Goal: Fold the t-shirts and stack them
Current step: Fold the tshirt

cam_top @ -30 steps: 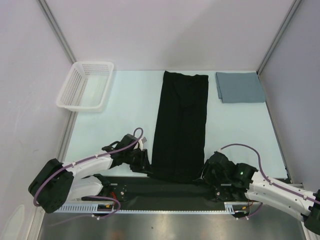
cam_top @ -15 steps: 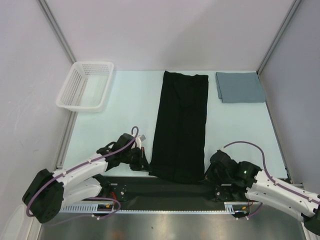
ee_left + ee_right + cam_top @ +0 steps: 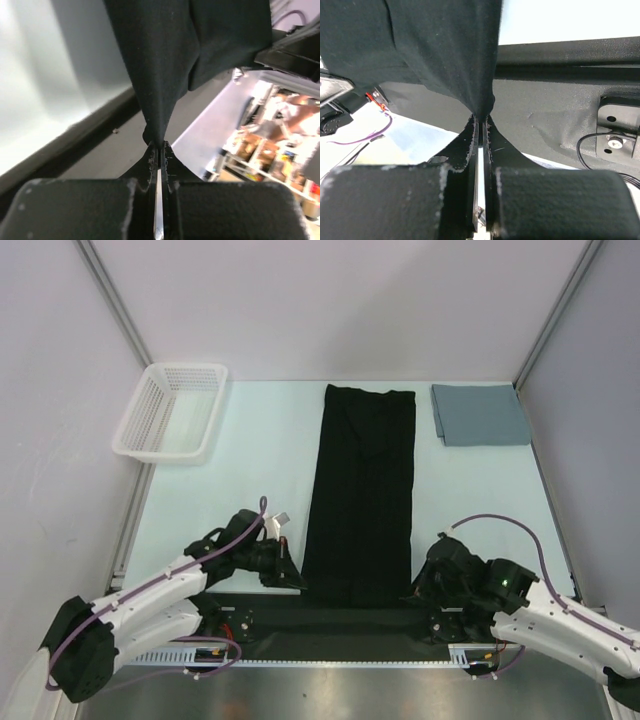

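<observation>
- Black t-shirt [image 3: 165, 60] cloth is nipped between the fingers of the left gripper [image 3: 159, 148]. They are pressed together on a gathered point of fabric, and in the left wrist view the cloth fans out upward from that pinch.
- The right gripper [image 3: 481, 120] is likewise clamped on a fold of the same shirt, with the cloth spreading away above its fingertips in the right wrist view.
- Seen from above, the left gripper has the shirt's near left corner and the right gripper its near right corner. Both are low and close to the near edge of the table [image 3: 250, 470].
- Both arms reach inward from their bases at the near edge, one on each side of the shirt's near end.
- The black t-shirt lies as a long narrow band down the middle of the table, running from the near edge to the far edge, with its far end flat.
- Its near end meets a black strip [image 3: 330, 625] by the arm bases. It is black on black there, so the exact line of the hem is hard to make out.
- The grey-blue t-shirt [image 3: 480, 414] lies folded into a flat rectangle at the far right corner. It is near the far end of the black one but not touching it.
- A white basket [image 3: 135, 415] sits at the far left corner, well apart from both shirts.
</observation>
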You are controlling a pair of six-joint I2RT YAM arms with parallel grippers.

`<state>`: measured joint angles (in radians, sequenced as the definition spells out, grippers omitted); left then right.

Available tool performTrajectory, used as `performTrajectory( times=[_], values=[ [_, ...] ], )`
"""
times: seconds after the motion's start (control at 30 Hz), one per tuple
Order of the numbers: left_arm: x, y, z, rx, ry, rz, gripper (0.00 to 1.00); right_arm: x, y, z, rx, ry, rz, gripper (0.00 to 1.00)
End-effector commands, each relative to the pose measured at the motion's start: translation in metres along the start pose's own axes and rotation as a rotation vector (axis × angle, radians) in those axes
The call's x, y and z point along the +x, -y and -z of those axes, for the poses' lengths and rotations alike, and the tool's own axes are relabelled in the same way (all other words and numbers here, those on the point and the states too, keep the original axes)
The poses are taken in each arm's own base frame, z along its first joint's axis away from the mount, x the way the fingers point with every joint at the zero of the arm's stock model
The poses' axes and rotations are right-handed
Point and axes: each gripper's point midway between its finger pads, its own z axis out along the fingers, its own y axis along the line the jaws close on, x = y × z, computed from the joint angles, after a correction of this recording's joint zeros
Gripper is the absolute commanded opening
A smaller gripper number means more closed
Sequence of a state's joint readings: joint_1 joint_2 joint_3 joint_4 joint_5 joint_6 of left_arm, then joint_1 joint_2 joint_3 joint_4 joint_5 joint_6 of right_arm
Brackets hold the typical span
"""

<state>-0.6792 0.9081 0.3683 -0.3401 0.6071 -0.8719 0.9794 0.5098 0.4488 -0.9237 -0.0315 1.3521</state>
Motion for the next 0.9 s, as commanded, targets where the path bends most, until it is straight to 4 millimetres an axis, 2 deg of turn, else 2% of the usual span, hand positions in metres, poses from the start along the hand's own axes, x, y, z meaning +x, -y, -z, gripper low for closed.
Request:
performTrajectory(
  times=[0.0,0.17,0.23,0.4,0.43,0.47,0.5,0.53,0.57,0.6,0.63,0.67,0.7,0.77,0.8,0.83,0.87],
  values=[
    [0.019,0.010,0.003,0.099,-0.053,0.097,0.00,0.002,0.006,0.002,0.011,-0.003,0.011,0.00],
    [0.028,0.003,0.001,0.117,-0.068,0.139,0.00,0.005,0.007,0.000,0.002,-0.017,0.011,0.00],
    [0.025,0.005,0.000,0.117,-0.065,0.147,0.00,0.001,0.001,0.003,-0.010,0.002,0.018,0.00],
    [-0.002,0.032,0.003,0.138,-0.009,0.139,0.00,-0.015,-0.019,0.005,-0.017,0.050,0.035,0.00],
    [-0.007,0.037,0.004,0.141,-0.003,0.140,0.00,-0.018,-0.028,0.008,-0.034,0.043,0.040,0.00],
    [-0.012,0.040,0.004,0.140,0.003,0.144,0.00,-0.031,-0.033,0.007,-0.038,0.069,0.051,0.00],
    [-0.025,0.047,0.006,0.144,0.025,0.152,0.00,-0.037,-0.035,0.003,-0.013,0.061,0.052,0.00],
    [-0.032,0.049,0.007,0.143,0.036,0.160,0.00,-0.042,-0.047,0.008,-0.040,0.046,0.057,0.00],
    [-0.040,0.051,0.009,0.143,0.050,0.171,0.00,-0.063,-0.049,0.010,-0.038,0.084,0.022,0.00],
    [-0.058,0.053,0.013,0.142,0.090,0.193,0.00,-0.071,-0.046,0.006,-0.011,0.075,0.061,0.00],
    [-0.067,0.055,0.015,0.145,0.110,0.198,0.00,-0.078,-0.051,0.008,-0.031,0.062,0.065,0.00],
    [-0.077,0.057,0.016,0.152,0.129,0.200,0.00,-0.098,-0.057,0.015,-0.048,0.098,0.039,0.00],
    [-0.093,0.065,0.021,0.167,0.159,0.200,0.00,-0.108,-0.057,0.015,-0.048,0.103,0.081,0.00],
    [-0.110,0.063,0.014,0.148,0.148,0.216,0.00,-0.125,-0.066,0.017,-0.061,0.083,0.084,0.00],
    [-0.126,0.074,0.018,0.162,0.171,0.198,0.00,-0.138,-0.066,0.020,-0.070,0.090,0.098,0.00],
    [-0.134,0.069,0.011,0.147,0.161,0.208,0.00,-0.147,-0.065,0.014,-0.055,0.069,0.090,0.00],
    [-0.148,0.077,0.014,0.152,0.186,0.193,0.00,-0.154,-0.066,0.014,-0.057,0.065,0.095,0.00]
  ],
)
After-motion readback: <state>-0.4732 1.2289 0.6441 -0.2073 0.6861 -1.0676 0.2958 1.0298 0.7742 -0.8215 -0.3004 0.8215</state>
